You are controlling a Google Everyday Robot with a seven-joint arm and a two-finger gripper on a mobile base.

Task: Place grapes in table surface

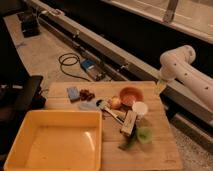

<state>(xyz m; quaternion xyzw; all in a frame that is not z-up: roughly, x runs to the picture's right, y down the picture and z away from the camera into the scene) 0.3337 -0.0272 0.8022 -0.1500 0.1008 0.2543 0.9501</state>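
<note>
The grapes [86, 94] are a small dark reddish cluster lying on the table surface [150, 155] near its far left, right beside a blue block [73, 93]. My white arm comes in from the right and bends down toward the table's far right edge. The gripper [159, 88] hangs at its end, just past that edge, far to the right of the grapes and apart from them. Nothing shows in the gripper.
An orange bowl [131, 95], a yellow-red fruit [115, 102], a white cup [139, 108], a brown oblong item [129, 123] and a green object [145, 134] crowd the table's middle and right. A big yellow tray [55, 141] fills the front left. Cables lie on the floor behind.
</note>
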